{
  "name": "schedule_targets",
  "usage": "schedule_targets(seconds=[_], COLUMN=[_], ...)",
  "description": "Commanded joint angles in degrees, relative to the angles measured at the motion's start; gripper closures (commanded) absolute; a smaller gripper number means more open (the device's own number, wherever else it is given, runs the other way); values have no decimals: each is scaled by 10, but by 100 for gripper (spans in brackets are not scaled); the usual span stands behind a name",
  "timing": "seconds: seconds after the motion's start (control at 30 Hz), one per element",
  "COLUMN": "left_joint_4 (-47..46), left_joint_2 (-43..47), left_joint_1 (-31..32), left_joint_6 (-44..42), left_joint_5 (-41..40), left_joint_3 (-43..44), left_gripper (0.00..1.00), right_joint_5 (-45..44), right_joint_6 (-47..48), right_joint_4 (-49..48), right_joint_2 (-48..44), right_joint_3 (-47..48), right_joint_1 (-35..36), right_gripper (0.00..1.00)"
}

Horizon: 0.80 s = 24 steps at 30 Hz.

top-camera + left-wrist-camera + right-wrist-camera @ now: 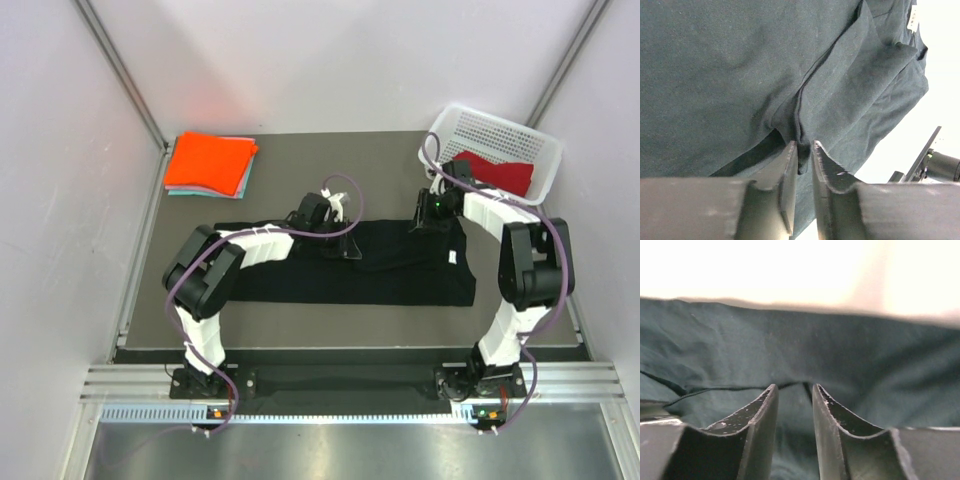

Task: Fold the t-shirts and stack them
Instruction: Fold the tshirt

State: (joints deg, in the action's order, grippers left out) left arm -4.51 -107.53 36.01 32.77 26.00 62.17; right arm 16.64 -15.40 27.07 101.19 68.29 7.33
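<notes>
Large black cloth t-shirt (380, 272) is lying as a long band across the grey counter (300, 180), label end toward my right; both my arms are reaching over its far edge.

My left gripper (802, 145) is standing only narrowly parted, a raised ridge of black cloth running straight into the gap; I cannot tell whether that ridge is pinched or merely lying there. My right gripper (794, 387) is standing clearly parted above the cloth, a hem line crossing just beyond the tips; it is holding nothing, as far as I am seeing.

Risks, as I am judging them:
- the left lifting away with the ridge caught, dragging the fold open and skewing the band;
- the left taking only the top layer on the next grasp, the fold then coming out lopsided;
- the right, sitting near the edge, closing on air or bare hem;
- the two arms lifting unevenly, twisting the shirt.

Folded bright orange t-shirt (210, 158) is sitting on the pale teal t-shirt (243, 178) at the far left corner, well apart; dark red t-shirt (495, 170) is waiting in the white plastic mesh basket (500, 125), near my right arm; a wide swing there could be knocking it.
</notes>
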Motion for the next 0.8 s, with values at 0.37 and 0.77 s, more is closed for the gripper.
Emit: schedule_targets(seconds=[0.37, 0.77], left_joint_4=[4, 6], left_joint_2=[-5, -9], left_joint_1=[1, 1], left_joint_6=[-14, -11], left_joint_5=[16, 3], left_joint_3=[11, 22], left_gripper=[100, 100], right_joint_5=[105, 97], right_joint_6=[111, 112], right_joint_4=[14, -24], right_joint_2=[69, 42], right_joint_3=[38, 12], right_joint_1=[0, 0], right_gripper=[64, 100])
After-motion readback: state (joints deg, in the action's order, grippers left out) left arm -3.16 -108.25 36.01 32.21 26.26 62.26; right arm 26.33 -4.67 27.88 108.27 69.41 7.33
